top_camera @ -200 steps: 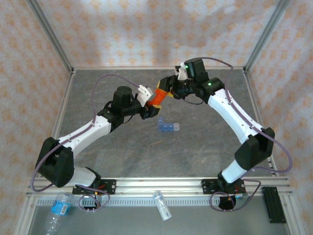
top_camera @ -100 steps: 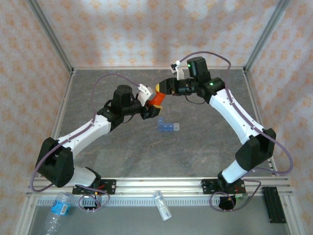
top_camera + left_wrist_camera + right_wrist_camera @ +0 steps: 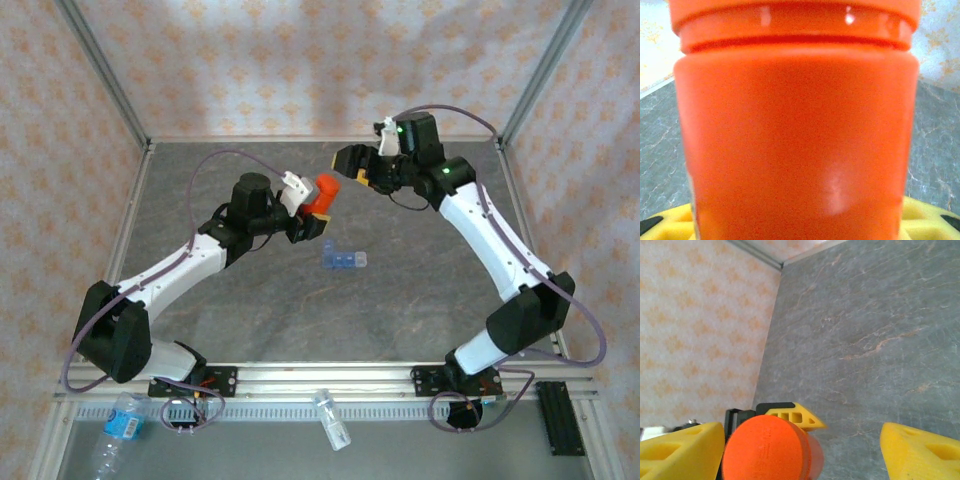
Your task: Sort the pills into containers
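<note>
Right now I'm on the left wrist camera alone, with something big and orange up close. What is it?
Observer: An orange vial, gripped in the left arm's jaws over the far half of the table.
Visitor: Is the other arm touching it?
Observer: No, the right arm's jaws stand open, clear of it.
Visitor: Anything else nearby?
Observer: A small blue pill organizer lies on the table, nearer the arms' bases.

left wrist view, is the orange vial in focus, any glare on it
Left wrist: the orange vial sits so close that it is soft, with small white glints on its upper rim and a pale sheen lower down. Right wrist: its top is fairly sharp, the table evenly lit.
</note>
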